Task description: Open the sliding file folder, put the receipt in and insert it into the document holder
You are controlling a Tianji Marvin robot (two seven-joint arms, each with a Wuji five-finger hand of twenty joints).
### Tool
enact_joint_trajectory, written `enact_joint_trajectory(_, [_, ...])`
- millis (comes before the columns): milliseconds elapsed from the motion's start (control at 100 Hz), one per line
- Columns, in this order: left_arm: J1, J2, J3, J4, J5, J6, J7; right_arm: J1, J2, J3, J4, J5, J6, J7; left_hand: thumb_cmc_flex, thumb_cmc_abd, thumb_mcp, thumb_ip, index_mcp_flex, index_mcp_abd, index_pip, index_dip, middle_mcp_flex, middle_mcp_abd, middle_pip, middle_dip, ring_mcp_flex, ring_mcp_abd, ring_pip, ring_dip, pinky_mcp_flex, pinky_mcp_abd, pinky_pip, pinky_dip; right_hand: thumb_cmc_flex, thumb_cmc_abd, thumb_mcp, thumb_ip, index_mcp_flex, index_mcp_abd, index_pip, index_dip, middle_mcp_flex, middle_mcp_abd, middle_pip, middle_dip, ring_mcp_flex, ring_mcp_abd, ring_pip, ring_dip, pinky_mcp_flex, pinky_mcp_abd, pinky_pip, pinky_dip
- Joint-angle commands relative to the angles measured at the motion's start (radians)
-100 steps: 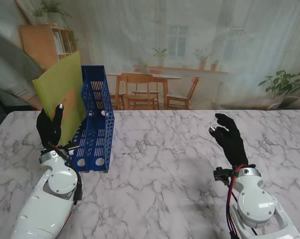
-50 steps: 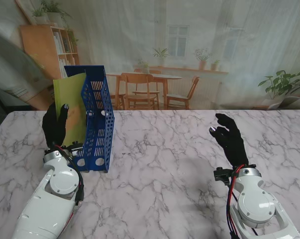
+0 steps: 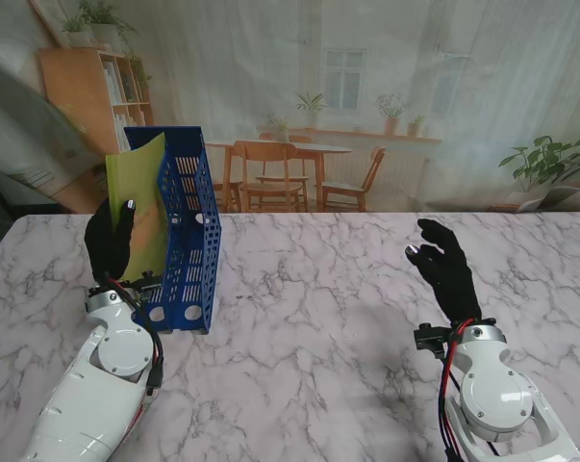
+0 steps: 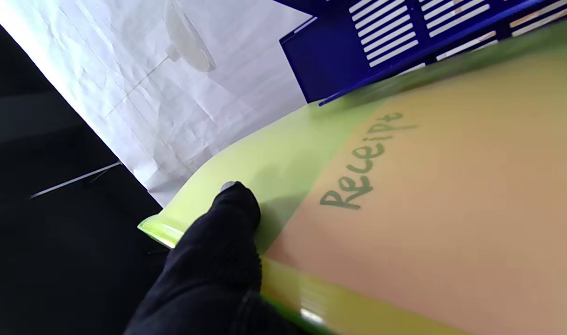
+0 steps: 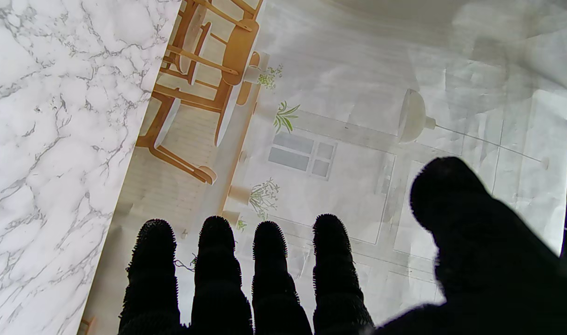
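Left hand (image 3: 111, 245) gripping green file folder (image 3: 140, 207) upright inside blue document holder (image 3: 186, 241) on marble bench (image 3: 318, 318); "Receipt" sheet (image 4: 432, 195) legible only from wrist; right hand (image 3: 445, 268) spread, empty

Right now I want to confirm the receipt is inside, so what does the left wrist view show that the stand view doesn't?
Only the left wrist view shows the receipt inside the green folder, its handwritten label readable. Only the stand view shows the whole blue document holder, the marble table and the open right hand. Both show the left hand gripping the folder beside the holder.
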Motion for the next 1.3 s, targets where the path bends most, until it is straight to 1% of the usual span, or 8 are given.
enact_joint_trajectory(0, [-0.013,0.007,-0.001,0.004,0.019,-0.001,-0.019,-0.004,-0.001,0.0,0.003,-0.002,-0.004,0.0,0.071,0.044,0.017,-0.011,0.016,-0.136,0.067,0.005,0.005,-0.051,0.022,0.012,0.001,-0.038,-0.004,-0.005,0.002,-0.076,0.033,-0.008,0.024,0.021,-0.017,0.015,-0.001,0.004,0.005,-0.006,0.007,-0.017,0.022,0.007,0.003,-0.042,0.0,-0.007,-0.004,-0.046,0.009,0.015])
enact_joint_trajectory(160, [-0.032,0.017,-0.009,0.036,0.038,-0.07,-0.061,-0.003,0.0,0.0,0.008,-0.005,-0.015,0.005,0.071,0.053,-0.008,-0.007,0.001,-0.171,0.085,-0.009,-0.013,-0.068,0.011,0.007,-0.038,-0.055,-0.027,-0.012,-0.046,-0.087,0.006,-0.016,0.017,0.021,-0.018,0.011,0.008,-0.005,0.008,-0.005,0.02,-0.025,0.022,0.007,0.009,-0.049,0.0,-0.007,-0.003,-0.044,0.009,0.015])
enact_joint_trajectory(330, [-0.05,0.029,0.001,0.093,0.066,-0.105,-0.098,-0.003,0.001,-0.001,0.009,-0.005,-0.015,0.006,0.062,0.025,-0.126,0.012,-0.036,-0.2,0.047,-0.065,-0.08,-0.141,-0.035,-0.01,-0.12,-0.083,-0.081,-0.029,-0.147,-0.1,-0.051,-0.016,0.016,0.018,-0.015,0.009,0.015,-0.007,0.01,-0.005,0.033,-0.033,0.02,0.007,0.011,-0.054,-0.001,-0.009,-0.003,-0.043,0.008,0.014])
enact_joint_trajectory(370, [-0.049,0.031,0.004,0.102,0.063,-0.107,-0.106,-0.003,0.001,-0.001,0.01,-0.007,-0.015,0.005,0.008,-0.005,-0.148,0.022,-0.063,-0.2,0.015,-0.073,-0.114,-0.106,-0.046,-0.019,-0.145,-0.083,-0.095,-0.034,-0.169,-0.101,-0.069,-0.015,0.017,0.016,-0.013,0.009,0.017,-0.007,0.011,-0.004,0.034,-0.033,0.02,0.007,0.011,-0.054,-0.001,-0.009,-0.003,-0.043,0.008,0.014])
enact_joint_trajectory(540, [-0.059,0.032,0.021,0.162,0.086,-0.114,-0.097,-0.003,0.001,0.0,0.01,-0.01,-0.013,0.004,-0.296,-0.123,-0.153,0.017,-0.141,-0.179,-0.138,-0.098,-0.245,-0.116,-0.074,-0.039,-0.265,-0.082,-0.146,-0.053,-0.27,-0.116,-0.161,-0.028,0.02,0.013,-0.009,0.009,0.017,-0.002,0.011,-0.003,0.031,-0.029,0.019,0.008,0.01,-0.053,-0.001,-0.009,-0.005,-0.044,0.006,0.014])
enact_joint_trajectory(660, [-0.055,0.033,0.023,0.165,0.101,-0.124,-0.089,-0.003,0.0,-0.001,0.009,-0.011,-0.01,0.003,-0.399,-0.196,-0.159,0.005,-0.203,-0.132,-0.198,-0.109,-0.337,-0.091,-0.089,-0.046,-0.333,-0.064,-0.162,-0.054,-0.322,-0.123,-0.199,-0.038,0.021,0.014,-0.008,0.009,0.016,0.0,0.01,-0.003,0.032,-0.028,0.02,0.009,0.01,-0.051,0.0,-0.008,-0.005,-0.043,0.004,0.015])
enact_joint_trajectory(910, [0.005,0.046,-0.029,0.031,0.123,-0.152,-0.119,-0.003,0.0,0.001,0.009,-0.01,-0.012,0.002,-0.381,-0.153,-0.132,0.016,-0.185,-0.076,-0.209,-0.099,-0.329,-0.078,-0.071,-0.039,-0.341,-0.058,-0.159,-0.043,-0.335,-0.128,-0.202,-0.037,0.02,0.017,-0.009,0.01,0.022,0.002,0.011,0.0,0.035,-0.029,0.024,0.011,0.01,-0.049,0.0,-0.008,-0.004,-0.042,0.001,0.016])
enact_joint_trajectory(1290, [0.09,0.094,-0.134,-0.289,0.076,-0.151,-0.333,-0.003,0.001,0.001,0.01,-0.009,-0.016,0.007,-0.259,-0.017,-0.119,0.024,-0.145,-0.055,-0.198,-0.061,-0.294,-0.05,-0.061,-0.034,-0.337,-0.035,-0.16,-0.023,-0.354,-0.099,-0.213,-0.039,0.015,0.021,-0.015,0.011,0.034,-0.001,0.007,0.001,0.037,-0.033,0.018,0.01,0.009,-0.048,-0.004,-0.008,-0.003,-0.042,-0.009,0.018])
